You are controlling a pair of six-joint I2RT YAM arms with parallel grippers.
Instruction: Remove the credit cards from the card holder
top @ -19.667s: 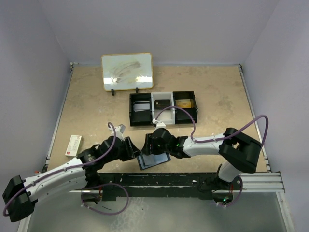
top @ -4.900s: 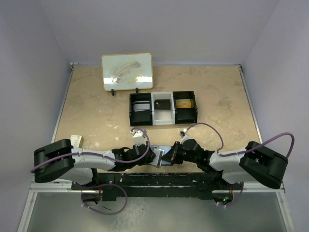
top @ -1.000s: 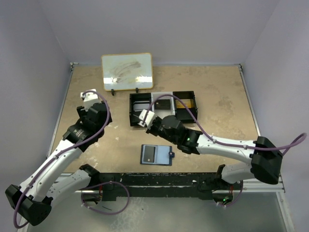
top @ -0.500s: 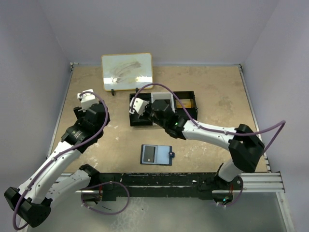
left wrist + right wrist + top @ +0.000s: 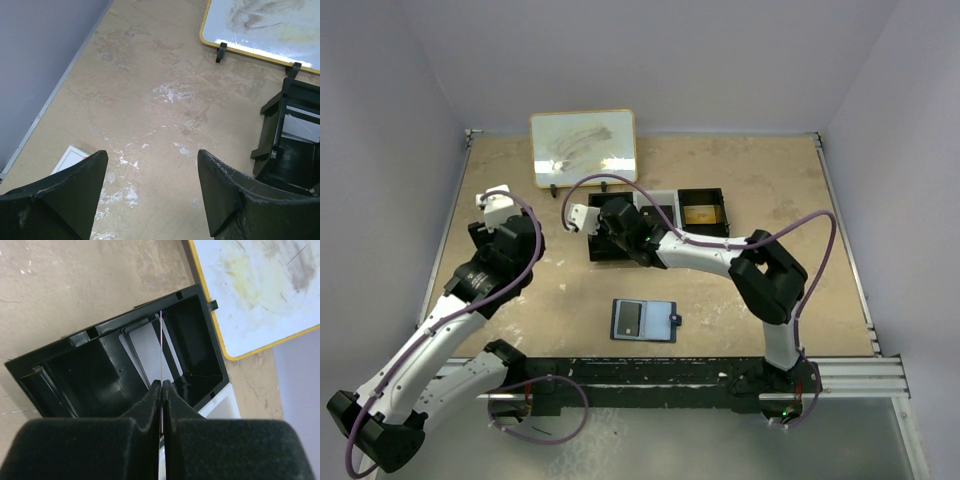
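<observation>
The beige worktop (image 5: 770, 180) carries all items. The right arm (image 5: 705, 250) reaches toward 10 o'clock across the black three-compartment tray (image 5: 703, 192), which sits just past the worktop's centre toward 12 o'clock. The left arm (image 5: 450, 310) stands raised over the 9 o'clock side, well apart from the tray. A yellow-framed whiteboard (image 5: 584, 146), smeared with marker residue, stands at 12 o'clock just behind the tray.

The card holder (image 5: 643, 321) lies flat at 6 o'clock of the tray, near the worktop's front edge. A paler panel faces up and its small tab sits on its 3 o'clock edge. It is apart from both arms.

The right jaws are clenched on a thin card (image 5: 161, 350), seen edge-on. Their fingertips (image 5: 152, 396) are pressed together over the tray's 9 o'clock compartment. Whether the card touches the compartment floor cannot be told. A pale card (image 5: 142, 352) lies on that floor. The left jaws stand released, fingers (image 5: 60, 200) spread wide above the worktop. A white packet with a red edge (image 5: 74, 156) shows at 8 o'clock in the left wrist view.
</observation>
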